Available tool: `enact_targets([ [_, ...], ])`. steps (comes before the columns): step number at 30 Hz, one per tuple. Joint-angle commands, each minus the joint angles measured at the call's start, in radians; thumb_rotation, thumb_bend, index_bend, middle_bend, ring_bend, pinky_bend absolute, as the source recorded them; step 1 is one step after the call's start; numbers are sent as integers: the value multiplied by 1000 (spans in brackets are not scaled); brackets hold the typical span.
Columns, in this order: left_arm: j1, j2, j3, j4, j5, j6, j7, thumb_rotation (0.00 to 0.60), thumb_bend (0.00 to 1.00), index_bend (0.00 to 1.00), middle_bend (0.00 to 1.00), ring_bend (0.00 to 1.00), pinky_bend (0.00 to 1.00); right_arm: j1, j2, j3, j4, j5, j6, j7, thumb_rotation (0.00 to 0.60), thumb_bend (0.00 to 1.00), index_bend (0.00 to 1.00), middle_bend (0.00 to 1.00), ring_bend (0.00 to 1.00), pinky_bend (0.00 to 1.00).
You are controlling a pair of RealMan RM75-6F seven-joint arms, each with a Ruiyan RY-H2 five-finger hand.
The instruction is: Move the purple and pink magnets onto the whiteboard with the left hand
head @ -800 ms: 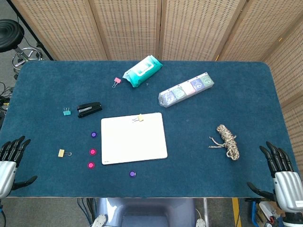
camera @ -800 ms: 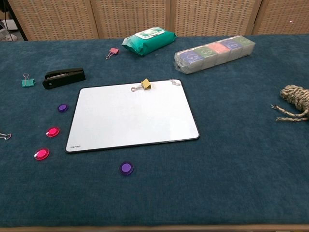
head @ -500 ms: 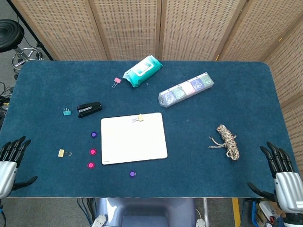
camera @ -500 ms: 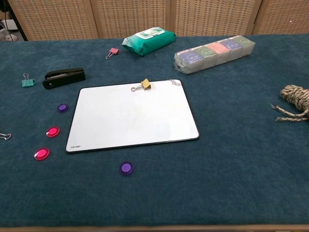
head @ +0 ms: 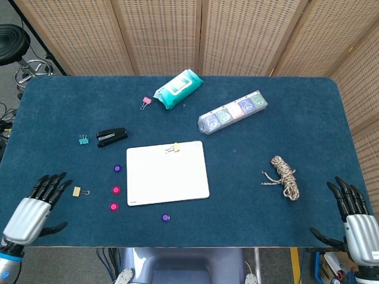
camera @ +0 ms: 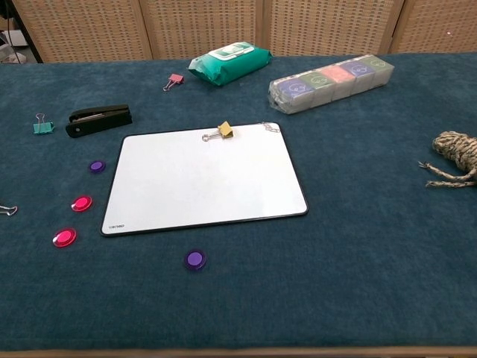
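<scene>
The whiteboard (head: 167, 173) (camera: 205, 179) lies flat in the middle of the blue table, a yellow binder clip (head: 174, 148) (camera: 223, 130) at its top edge. Two pink magnets (head: 116, 190) (head: 113, 207) lie just left of it, seen also in the chest view (camera: 81, 203) (camera: 64, 239). One purple magnet (head: 117, 168) (camera: 97, 167) sits left of the board, another (head: 166, 218) (camera: 195, 259) below it. My left hand (head: 34, 208) hovers open at the table's front left, fingers spread, empty. My right hand (head: 353, 220) is open off the front right corner.
A black stapler (head: 112, 136), teal clip (head: 83, 139), pink clip (head: 145, 102) and yellow clip (head: 79, 191) lie on the left side. A wipes pack (head: 178, 89) and a row of small boxes (head: 233, 112) sit at the back. A rope bundle (head: 285, 176) lies right.
My left hand has moved in from the table's left edge toward the yellow clip and the magnets. The right hand has barely moved. Nothing on the table has shifted.
</scene>
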Motion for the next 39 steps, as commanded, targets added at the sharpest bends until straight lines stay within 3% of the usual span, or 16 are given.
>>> enact_targets([
  [1, -121, -19, 16, -32, 111, -136, -29, 600, 153, 210, 0, 0, 0, 7, -6, 3, 0, 15, -18, -14, 600, 0, 57, 0, 0, 0],
  [6, -195, -62, 10, -103, 118, -282, 97, 600, 212, 322, 0, 0, 0, 11, -14, 9, 1, 33, -29, -29, 600, 0, 57, 0, 0, 0],
  [15, -252, -190, -58, -189, -67, -452, 377, 600, 217, 326, 0, 0, 0, 13, -10, 15, 4, 48, -30, -19, 600, 0, 57, 0, 0, 0],
  [21, -328, -306, -98, -144, -171, -558, 513, 600, 217, 360, 0, 0, 0, 14, -6, 17, 3, 53, -31, -8, 600, 0, 57, 0, 0, 0],
  [39, -416, -487, -87, 29, -227, -565, 547, 600, 258, 381, 0, 0, 0, 16, 2, 22, 1, 67, -35, 5, 600, 0, 56, 0, 0, 0],
])
